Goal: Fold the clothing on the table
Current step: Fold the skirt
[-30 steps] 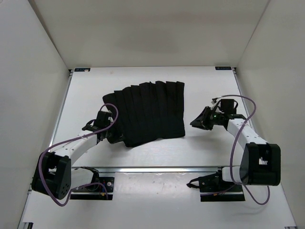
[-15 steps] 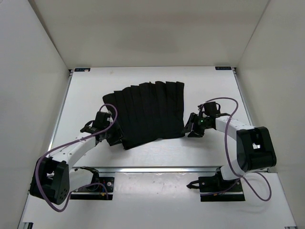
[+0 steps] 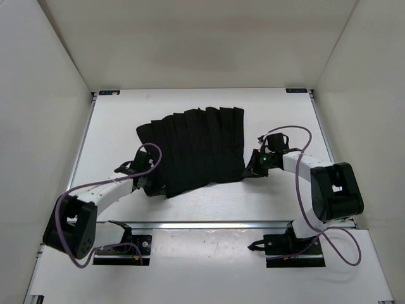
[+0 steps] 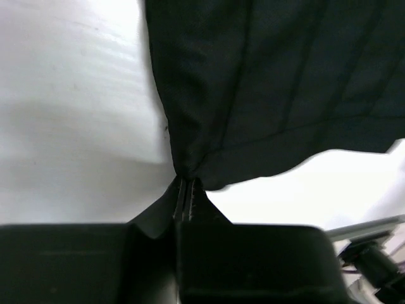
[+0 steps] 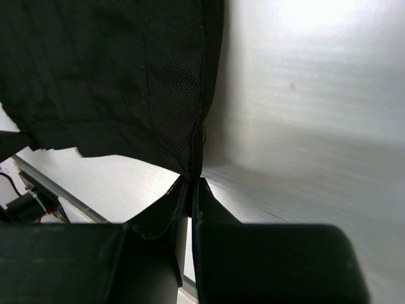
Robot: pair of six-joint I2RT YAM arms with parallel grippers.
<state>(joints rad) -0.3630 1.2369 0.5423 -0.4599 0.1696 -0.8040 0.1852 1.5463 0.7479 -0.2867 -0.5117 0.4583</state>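
Left gripper (image 4: 185, 185) pinching clothing (image 3: 196, 149) corner, black, pleated, fan-shaped

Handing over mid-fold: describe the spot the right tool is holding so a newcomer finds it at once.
On the white table lies one black pleated skirt, fanned out. Follow its straight right edge down to the near corner, where the right tool is shut on the fabric. The left tool pinches the other near corner, below the slanted left edge.

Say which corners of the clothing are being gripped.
The clothing's two near corners: left gripper pinches the near-left, right gripper the near-right. Both far corners lie free.
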